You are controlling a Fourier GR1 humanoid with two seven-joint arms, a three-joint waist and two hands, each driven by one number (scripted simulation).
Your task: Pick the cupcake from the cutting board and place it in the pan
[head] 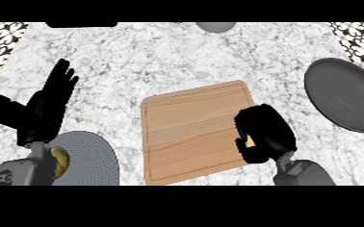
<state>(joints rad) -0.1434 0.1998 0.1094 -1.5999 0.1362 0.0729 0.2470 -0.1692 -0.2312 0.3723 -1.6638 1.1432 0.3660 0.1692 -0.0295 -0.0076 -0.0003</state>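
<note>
Cupcake hidden — presumably inside your right hand [265, 133], clenched over the near-right edge of the cutting board [192, 134], flat pale wood with rounded corners. Lift straight, then carry right and away to the pan [340, 96] — dark, round, smooth. Left hand [48, 105] rests, fingers straight.

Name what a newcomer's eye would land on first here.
First the wooden cutting board at the centre of the marble counter, with the right hand curled over its right edge, hiding whatever it holds. Next the dark pan at the far right, and the left hand open at the left, fingers up.
</note>
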